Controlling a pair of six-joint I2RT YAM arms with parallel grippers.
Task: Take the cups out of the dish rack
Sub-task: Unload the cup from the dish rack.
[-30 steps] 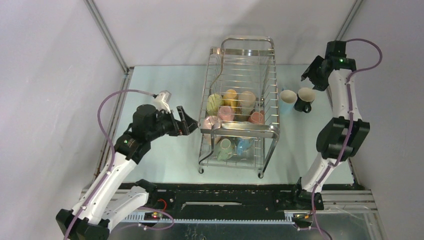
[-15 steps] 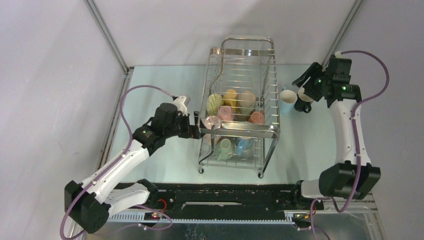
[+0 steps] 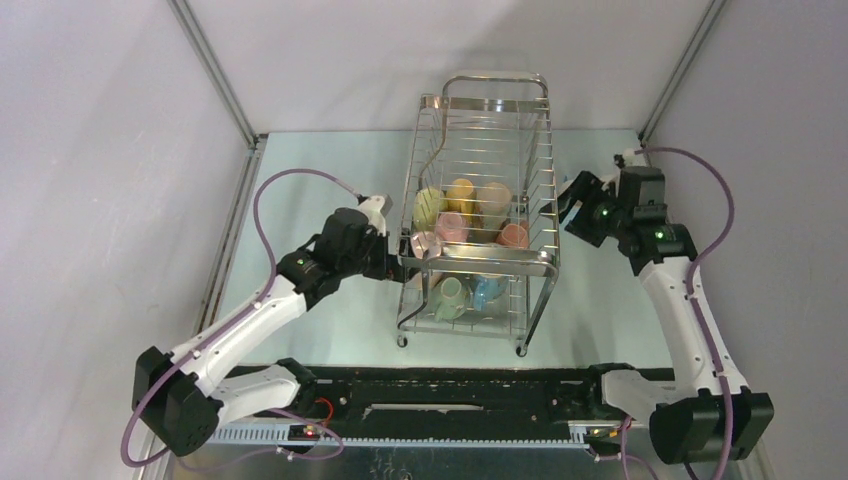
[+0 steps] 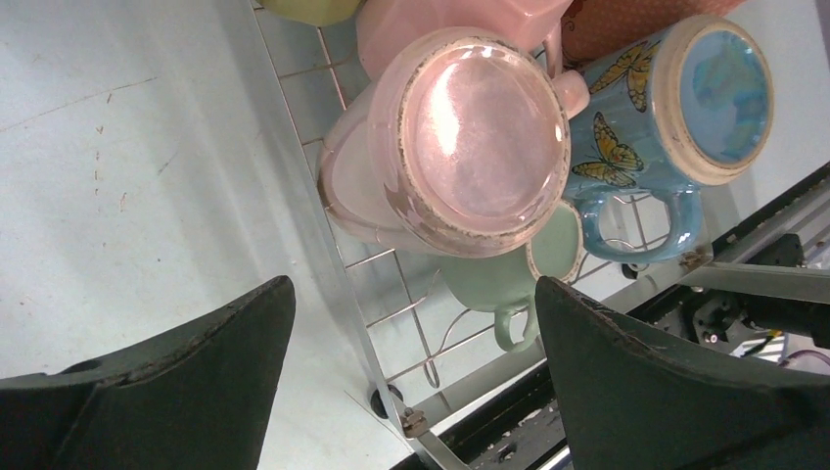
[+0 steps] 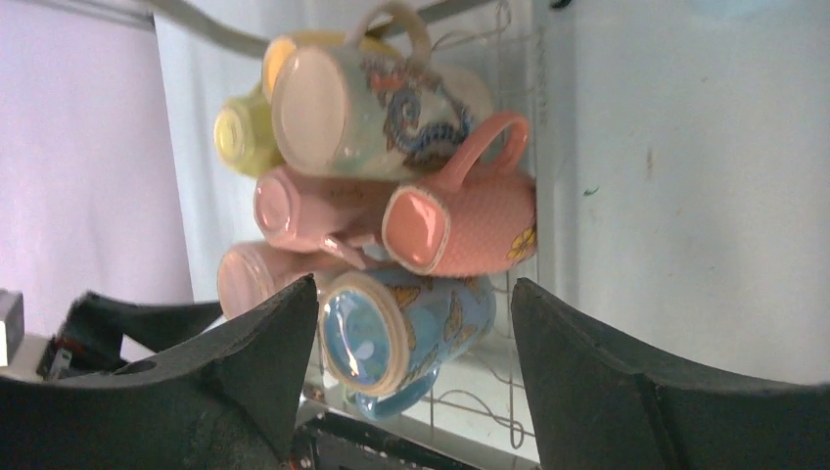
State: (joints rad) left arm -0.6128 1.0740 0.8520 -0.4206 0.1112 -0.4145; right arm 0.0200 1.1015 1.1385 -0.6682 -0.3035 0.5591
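The dish rack (image 3: 497, 80) stands mid-table with several cups lying in it. On its lower tier are a yellow-green cup (image 3: 428, 207), a cream cup (image 3: 493, 200), a pink cup (image 3: 452, 227) and a salmon cup (image 3: 513, 236). Beside them lie a pale green cup (image 3: 449, 295) and a blue butterfly cup (image 3: 487, 290). My left gripper (image 3: 395, 255) is open at the rack's left side. The pale pink cup (image 4: 460, 137) is just ahead of its empty fingers (image 4: 235, 333). My right gripper (image 3: 575, 205) is open outside the rack's right side, facing the blue butterfly cup (image 5: 401, 338) and salmon cup (image 5: 470, 225), holding nothing.
No wire wall stands between the left fingers and the cups, nor between the right fingers and the cups. Metal frame posts (image 3: 215, 75) rise at the back corners. The black base rail (image 3: 450, 390) runs along the near edge.
The left gripper has moved down at the rack's side. The right arm has swung down and left from the back corner to the rack's right side, over two cups standing there, its jaws widening.
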